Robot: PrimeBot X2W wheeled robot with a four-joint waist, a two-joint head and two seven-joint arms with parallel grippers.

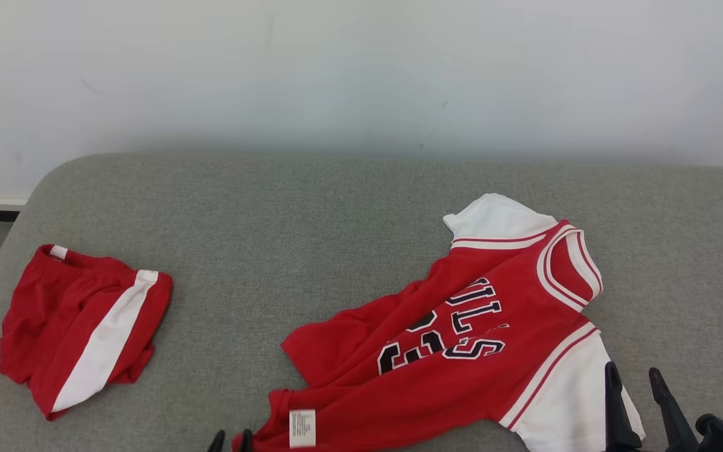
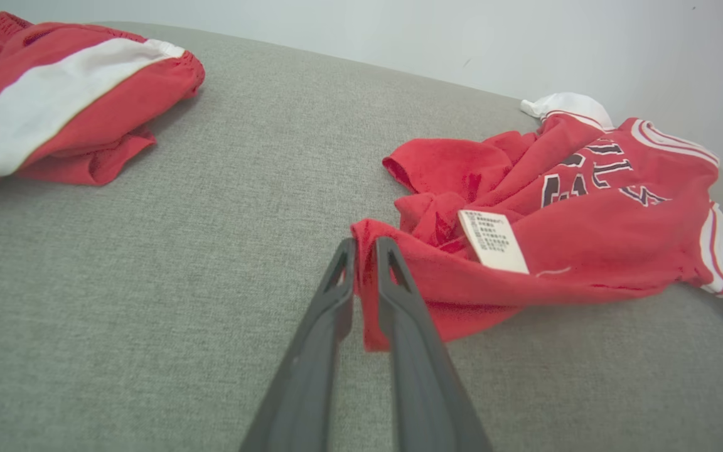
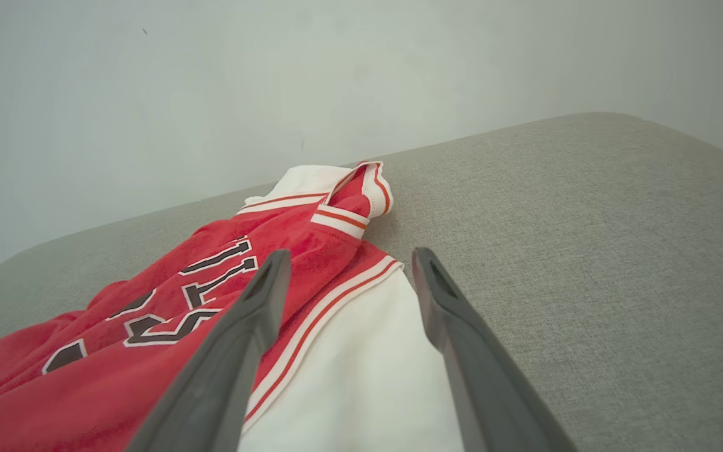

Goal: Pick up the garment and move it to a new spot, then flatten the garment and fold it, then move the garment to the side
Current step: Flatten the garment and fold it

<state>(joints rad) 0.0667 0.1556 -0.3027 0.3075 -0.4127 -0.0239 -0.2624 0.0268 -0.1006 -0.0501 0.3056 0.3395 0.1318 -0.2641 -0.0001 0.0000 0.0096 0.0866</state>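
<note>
The garment (image 1: 449, 326) is a red jersey with white sleeves and dark lettering, lying crumpled on the grey cushion (image 1: 311, 220) right of centre. At the head view's bottom edge my left gripper (image 1: 231, 439) sits by the jersey's lower hem. In the left wrist view my left gripper (image 2: 363, 248) stands nearly closed, with a thin fold of the garment's (image 2: 587, 213) red hem pinched between the fingers, beside a white care label (image 2: 493, 242). My right gripper (image 1: 634, 376) is open over the near white sleeve; the right wrist view shows that gripper (image 3: 349, 263) spread wide above the garment (image 3: 211, 282), holding nothing.
Red shorts (image 1: 79, 326) with a white stripe lie bunched at the cushion's left end, also in the left wrist view as shorts (image 2: 54, 107). A pale wall (image 1: 361, 75) rises behind the cushion. The cushion's rounded left edge drops off near the shorts.
</note>
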